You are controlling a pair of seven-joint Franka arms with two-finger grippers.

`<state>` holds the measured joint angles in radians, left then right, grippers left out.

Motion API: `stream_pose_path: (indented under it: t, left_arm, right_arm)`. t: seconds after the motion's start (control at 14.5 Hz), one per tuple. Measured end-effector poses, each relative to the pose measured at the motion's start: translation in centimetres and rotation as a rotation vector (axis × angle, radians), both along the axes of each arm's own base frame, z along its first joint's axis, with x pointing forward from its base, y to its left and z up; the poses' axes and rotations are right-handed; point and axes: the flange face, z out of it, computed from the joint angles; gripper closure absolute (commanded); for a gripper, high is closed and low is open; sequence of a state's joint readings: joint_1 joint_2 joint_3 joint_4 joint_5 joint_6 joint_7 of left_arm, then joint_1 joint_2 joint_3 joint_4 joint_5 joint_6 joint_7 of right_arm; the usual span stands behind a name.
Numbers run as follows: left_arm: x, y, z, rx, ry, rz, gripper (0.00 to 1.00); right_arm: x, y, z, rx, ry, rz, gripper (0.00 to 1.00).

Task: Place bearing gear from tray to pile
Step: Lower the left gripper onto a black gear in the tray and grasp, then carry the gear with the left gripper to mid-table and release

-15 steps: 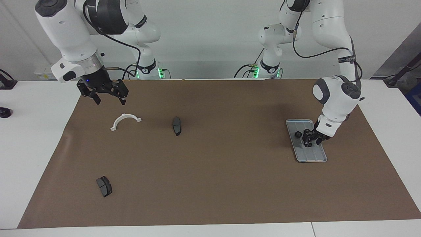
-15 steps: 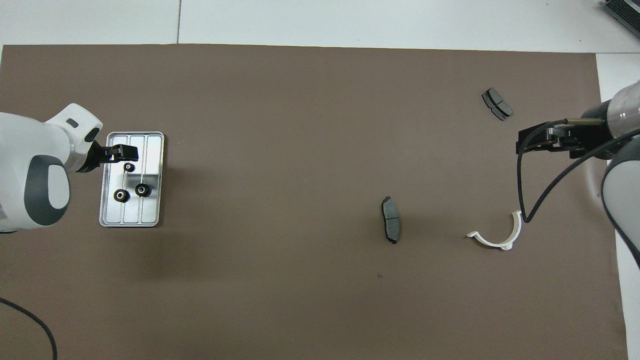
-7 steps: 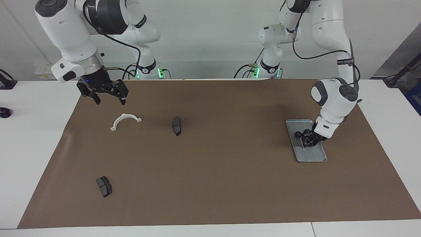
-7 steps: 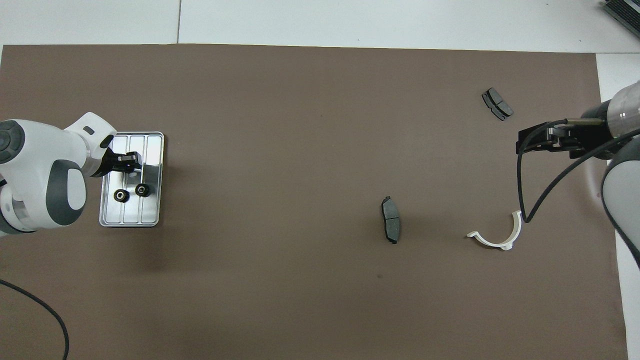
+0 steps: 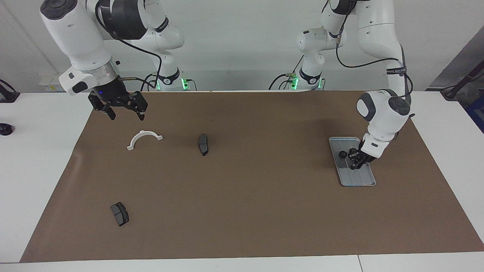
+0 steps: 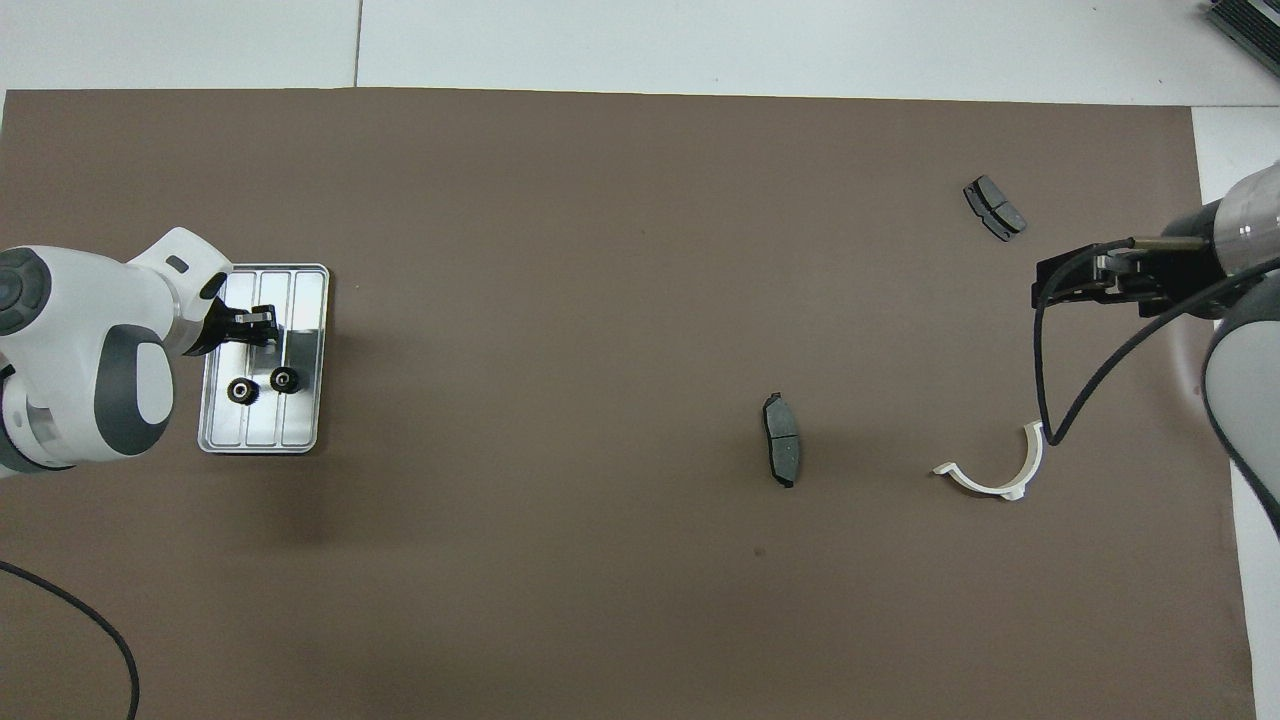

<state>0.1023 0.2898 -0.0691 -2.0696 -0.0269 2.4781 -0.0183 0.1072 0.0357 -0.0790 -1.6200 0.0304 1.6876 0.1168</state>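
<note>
Two small black round gears [image 6: 262, 385] with pale centre holes lie side by side in the flat silver-grey grooved metal tray [image 6: 305, 300] in the overhead view, at the left arm's end of the brown mat [image 6: 600, 300]; the left gripper [image 6: 262, 320] covers a spot just farther along the tray, fingertips closed, and whether a third gear sits between them cannot be told. Two gears show in the facing view, beside the left gripper [image 5: 354, 164] lowered into the tray [image 5: 365, 179]. The right gripper [image 5: 124, 114] waits, fingers spread, above a white half-ring bracket [image 5: 143, 138].
</note>
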Motion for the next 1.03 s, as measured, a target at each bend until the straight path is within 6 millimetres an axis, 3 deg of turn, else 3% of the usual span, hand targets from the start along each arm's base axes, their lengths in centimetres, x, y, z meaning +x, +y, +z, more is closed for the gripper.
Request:
stream_pose_path:
  t: [0.21,0.41,0.62,0.89,1.03]
  left_arm:
    - [1.0,-0.8,2.0,-0.004,0.022,-0.014,1.0]
    - [1.9,-3.8,7.6,-0.015,0.063,0.033,1.0]
    - [1.4,-12.2,11.6,-0.039,0.05,0.157,1.0]
    - [-1.4,-26.2,12.0,-0.11,-0.002,0.272,1.0]
    - [-3.4,-32.2,11.0,-0.148,-0.016,0.298,1.0]
  right_arm:
    - [0.0,-0.4,0.0,0.0,0.0,-0.007,0.0]
    - [0.0,-0.4,0.0,0.0,0.0,-0.007,0.0]
    - [0.0,-0.4,0.0,0.0,0.0,-0.007,0.0]
    - [0.0,-0.4,0.0,0.0,0.0,-0.007,0.0]
    - [0.0,-0.4,0.0,0.0,0.0,-0.007,0.0]
